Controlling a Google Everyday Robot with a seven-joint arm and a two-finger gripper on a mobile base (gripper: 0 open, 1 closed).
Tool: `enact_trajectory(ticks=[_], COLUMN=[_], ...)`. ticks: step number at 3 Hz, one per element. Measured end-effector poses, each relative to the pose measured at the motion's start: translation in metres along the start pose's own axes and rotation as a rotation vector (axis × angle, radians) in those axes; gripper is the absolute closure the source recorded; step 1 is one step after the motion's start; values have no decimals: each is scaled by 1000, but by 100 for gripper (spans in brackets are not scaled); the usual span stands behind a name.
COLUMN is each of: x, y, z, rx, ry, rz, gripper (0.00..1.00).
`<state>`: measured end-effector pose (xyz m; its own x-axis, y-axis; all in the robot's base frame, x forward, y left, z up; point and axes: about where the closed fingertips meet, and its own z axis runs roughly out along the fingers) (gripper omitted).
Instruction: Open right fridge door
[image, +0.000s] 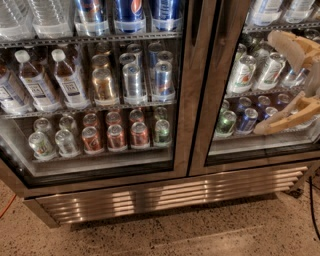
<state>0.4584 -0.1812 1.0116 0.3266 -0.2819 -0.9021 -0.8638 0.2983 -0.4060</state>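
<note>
Approach step, I judge: the pale tool (265, 84), spread wide, hovers before the tall steel-framed glass right fridge door (202, 125); next it must hook the dark inner edge (220, 100)

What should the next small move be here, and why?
Probably shift the gripper toward the dark inner edge of the right fridge door. The door looks shut, and the gripper sits at the right of the view in front of the glass, fingers spread apart and gripping nothing. A recessed handle shows there, so that edge seems the likeliest purchase.
</note>
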Motion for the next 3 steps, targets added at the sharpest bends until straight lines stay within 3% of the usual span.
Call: enact_trajectory(ticks=[3], x=[0], y=[0], z=[0], rx=[0], ry=[0], rz=[0], gripper=[66])
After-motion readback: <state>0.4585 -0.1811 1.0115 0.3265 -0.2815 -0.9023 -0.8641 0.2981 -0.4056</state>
